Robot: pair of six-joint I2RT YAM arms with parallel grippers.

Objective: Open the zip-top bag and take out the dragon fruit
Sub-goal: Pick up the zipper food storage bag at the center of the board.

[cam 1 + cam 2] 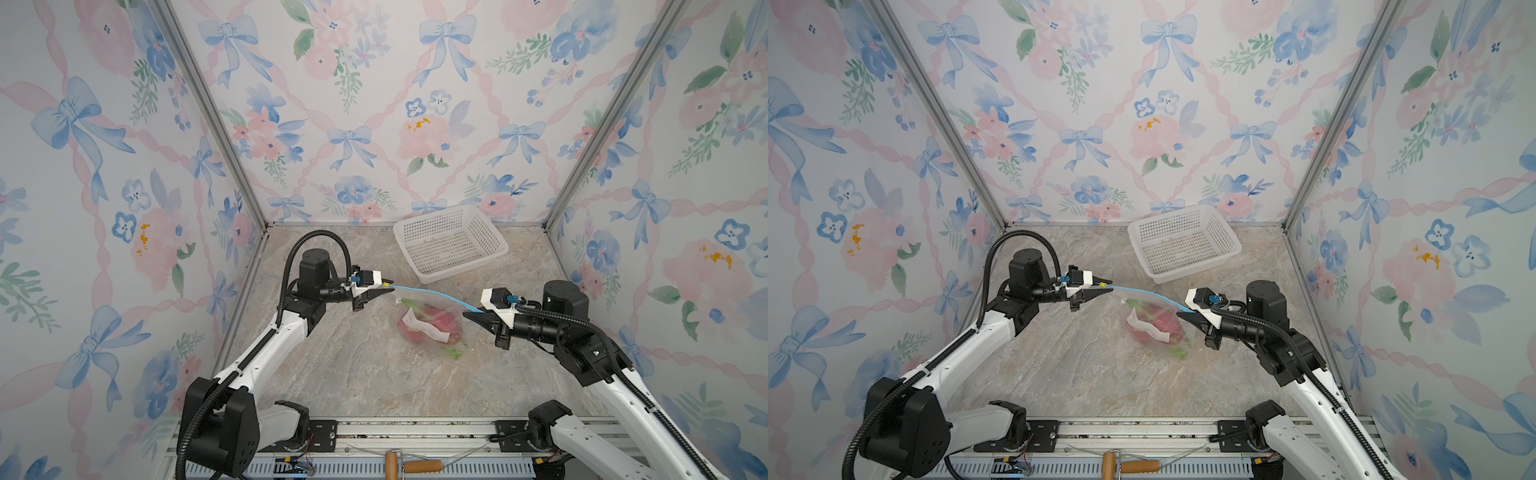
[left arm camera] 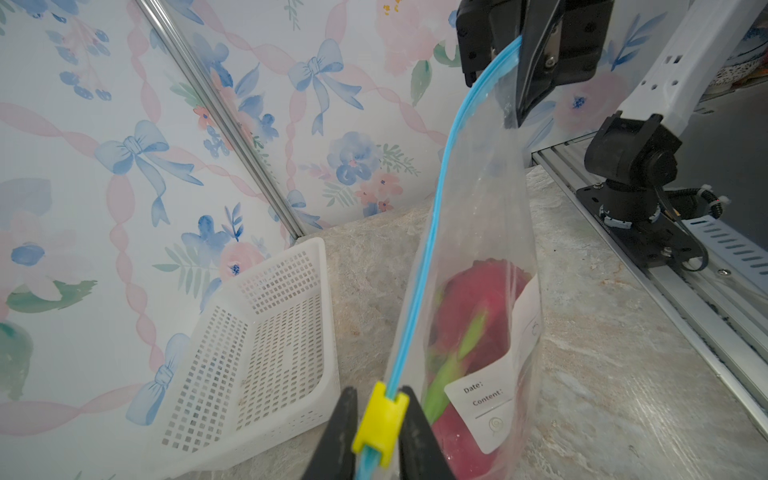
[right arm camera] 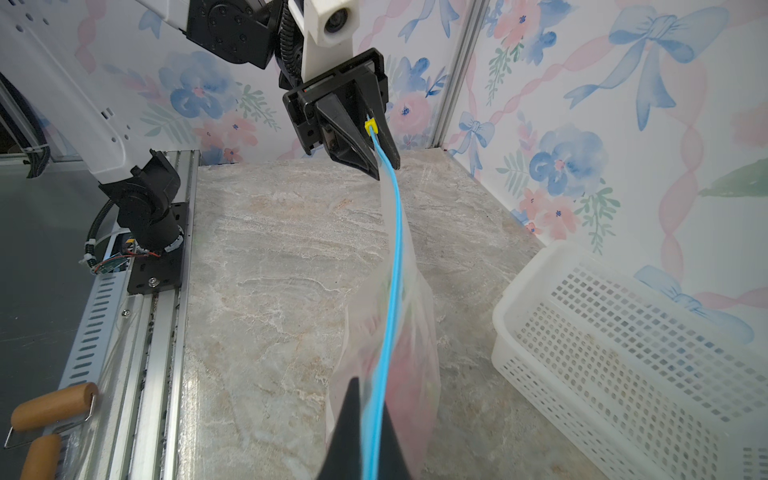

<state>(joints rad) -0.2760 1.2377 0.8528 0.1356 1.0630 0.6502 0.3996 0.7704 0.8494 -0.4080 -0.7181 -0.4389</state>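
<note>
A clear, crinkly plastic zip-top bag (image 2: 486,199) with a light-blue zip strip (image 3: 397,249) is held strung between both arms above the marbled grey counter (image 1: 332,365), near a white perforated plastic basket (image 1: 451,241); whether its bottom rests on the counter cannot be told. The left end effector (image 2: 378,395) is seen closing on the small yellow slider tab (image 2: 380,428) at one end of the strip, while the right end effector (image 3: 372,399) is clamped on the bag's opposite top corner. A pink-red dragon fruit (image 2: 469,316) with green scales is seen low inside, behind a white paper label (image 2: 494,395). The film is judged thin, limp and slippery, so it is best gripped at the stiffer strip and tab, as now. The fruit is judged fairly heavy for the bag, sagging it; once the mouth is opened, it should be taken across its firm body, not by the fragile scales.
</note>
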